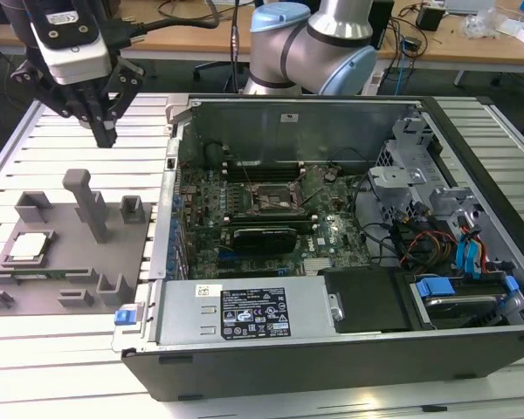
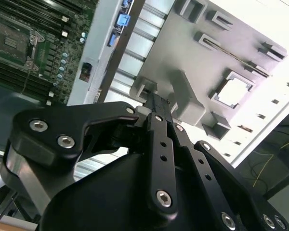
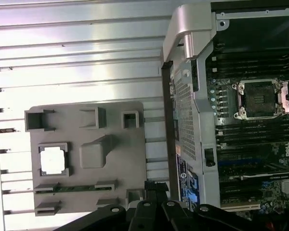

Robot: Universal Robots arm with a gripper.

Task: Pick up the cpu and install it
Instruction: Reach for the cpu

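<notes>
Claw [image 1: 105, 133] clenched, empty, near grey tray [image 1: 70, 249]; one cpu [image 1: 28, 247] resting in tray.

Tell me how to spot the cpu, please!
Find the open computer case; on the exterior view's left of it lies a flat grey tray. The cpu sits in a square frame on the tray's far side from the case. It is the only pale, shiny square; everything around it is dull grey.
</notes>
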